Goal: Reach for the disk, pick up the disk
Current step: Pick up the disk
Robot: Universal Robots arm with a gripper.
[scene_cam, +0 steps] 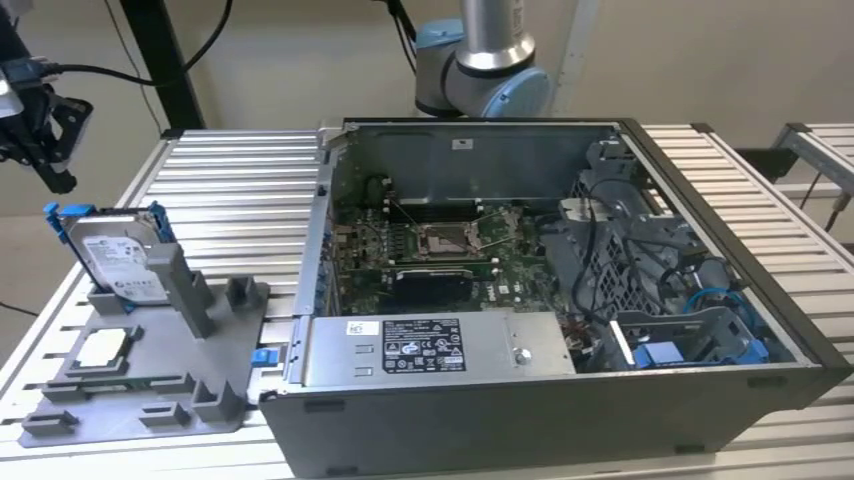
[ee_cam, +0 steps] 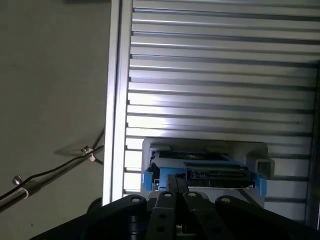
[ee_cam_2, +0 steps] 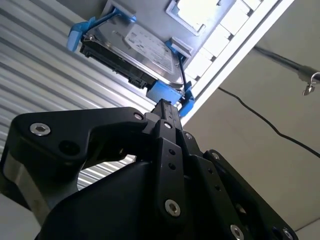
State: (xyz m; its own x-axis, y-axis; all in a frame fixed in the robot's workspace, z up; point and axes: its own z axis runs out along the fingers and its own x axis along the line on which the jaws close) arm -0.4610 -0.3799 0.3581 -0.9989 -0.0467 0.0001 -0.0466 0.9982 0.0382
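The exterior view's left edge cuts off the gripper (scene_cam: 54,165); the grey holder (scene_cam: 187,292) hides the disk's (scene_cam: 114,250) lower edge.

The flat silver-grey metal disk in its blue plastic bracket (scene_cam: 118,258) stands on edge in a grey plastic holder (scene_cam: 191,300) on the ribbed aluminium table (scene_cam: 240,170). The holder is toward the exterior view's left of the open metal computer case (scene_cam: 561,300). A small square silver chip (scene_cam: 104,347) lies on the holder, nearer than the disk. The black gripper (scene_cam: 60,183) hangs above the disk and farther left, apparently apart from it.
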